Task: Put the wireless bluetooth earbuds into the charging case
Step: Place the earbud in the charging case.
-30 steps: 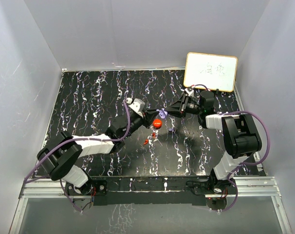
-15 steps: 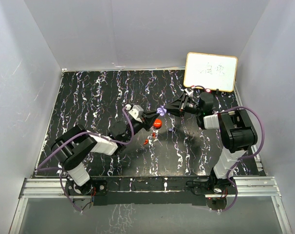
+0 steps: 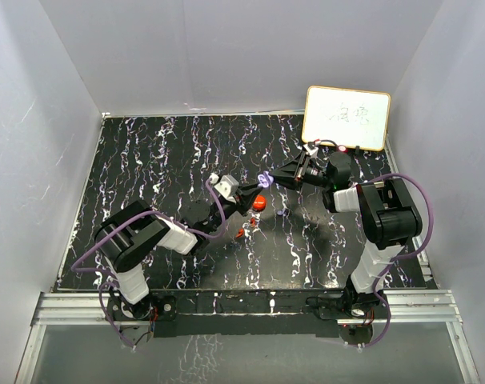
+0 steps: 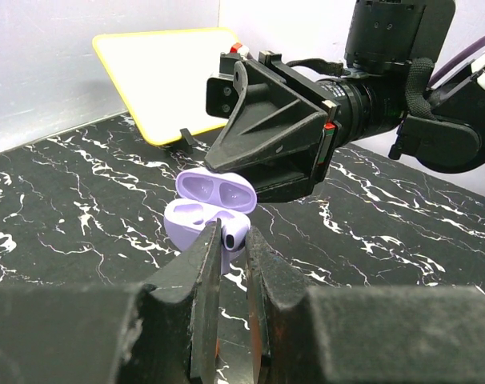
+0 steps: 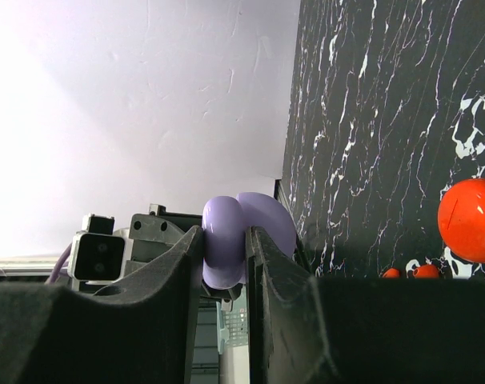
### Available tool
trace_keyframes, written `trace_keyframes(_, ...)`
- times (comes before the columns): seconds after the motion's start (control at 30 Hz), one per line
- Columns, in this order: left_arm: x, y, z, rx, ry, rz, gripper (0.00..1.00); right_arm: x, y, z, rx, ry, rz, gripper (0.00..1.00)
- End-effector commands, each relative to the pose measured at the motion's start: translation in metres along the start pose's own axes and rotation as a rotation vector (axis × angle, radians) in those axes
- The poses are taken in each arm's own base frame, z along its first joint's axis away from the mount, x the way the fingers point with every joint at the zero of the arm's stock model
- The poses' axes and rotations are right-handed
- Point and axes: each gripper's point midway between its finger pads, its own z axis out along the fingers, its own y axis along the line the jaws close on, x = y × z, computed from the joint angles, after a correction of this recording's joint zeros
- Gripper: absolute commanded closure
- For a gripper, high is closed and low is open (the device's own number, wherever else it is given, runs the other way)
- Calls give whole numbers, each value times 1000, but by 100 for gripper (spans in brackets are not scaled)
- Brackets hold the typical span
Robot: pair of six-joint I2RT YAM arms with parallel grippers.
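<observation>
The left gripper (image 4: pixel 233 245) is clamped on a lavender earbud (image 4: pixel 231 231) right beside the open purple charging case (image 4: pixel 201 210), which the right gripper (image 5: pixel 225 237) pinches above the middle of the table (image 3: pixel 146 160), over the red case (image 3: pixel 259 203).

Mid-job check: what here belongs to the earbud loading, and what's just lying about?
Job: lavender earbud in left gripper; open purple charging case in right gripper; red earbuds and red case, neither held.
Lying about: yellow-framed whiteboard at the back.
</observation>
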Motion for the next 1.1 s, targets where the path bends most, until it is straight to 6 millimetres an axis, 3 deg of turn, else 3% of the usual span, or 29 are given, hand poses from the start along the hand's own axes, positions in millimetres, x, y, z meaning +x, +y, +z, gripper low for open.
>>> trace_keyframes(0.0,-78,-6,9,28,-271,53,100,3,6,1,-28,-1,-50,100)
trace_keyframes(0.33,-96,-9,15,41,-317,67,100,5,8,3,-30,6,-54,100)
trace_keyframes(1.07,-89,-7,18,38,-304,66,100,7,18,8,-56,18,-63,100)
